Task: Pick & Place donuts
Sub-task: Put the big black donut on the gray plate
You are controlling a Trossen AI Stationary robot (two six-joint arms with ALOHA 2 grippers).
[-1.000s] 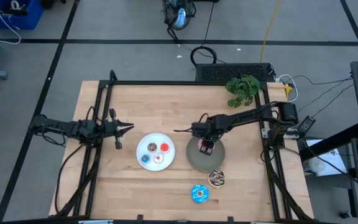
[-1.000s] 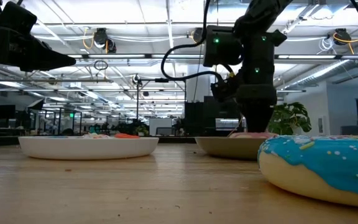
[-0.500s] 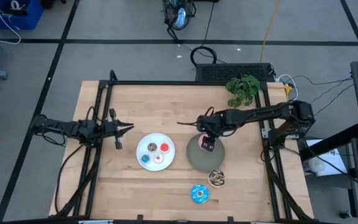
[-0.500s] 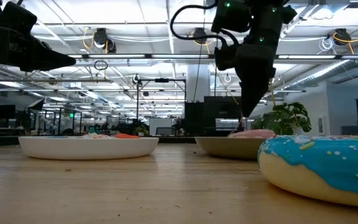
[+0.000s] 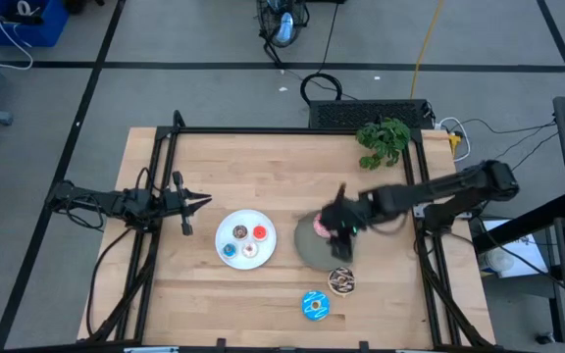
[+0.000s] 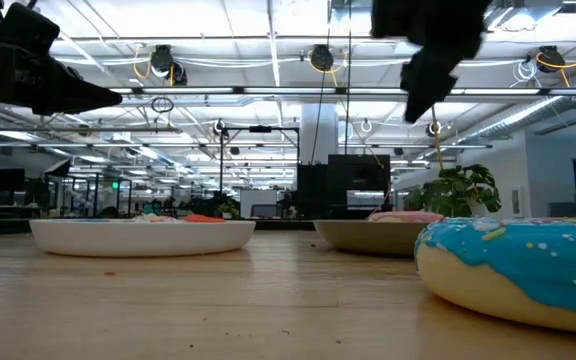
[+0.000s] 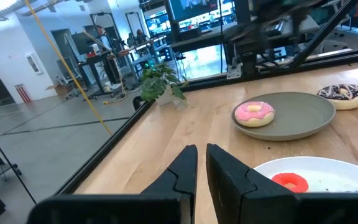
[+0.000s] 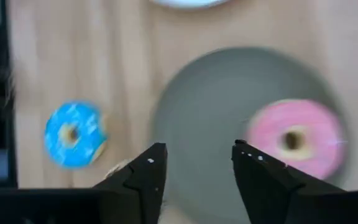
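Note:
The pink donut (image 8: 294,140) lies flat on the grey plate (image 8: 216,106); it also shows in the high view (image 5: 320,226) and the left wrist view (image 7: 253,113). My right gripper (image 8: 194,165) hangs open above the plate (image 5: 339,233), touching nothing. The chocolate sprinkled donut (image 5: 341,281) and blue sprinkled donut (image 5: 314,305) lie on the table nearer the near edge. Several tiny donuts, among them the red one (image 7: 289,182), sit on the white plate (image 5: 245,238). My left gripper (image 5: 199,201) waits shut, left of the white plate.
A potted plant (image 5: 384,139) stands at the table's far right corner. Black frame rails (image 5: 160,186) run along the left, far and right sides. Bare wood lies between the plates and the far rail.
My right gripper has risen from low over the grey plate. The pink donut stays lying on the plate.

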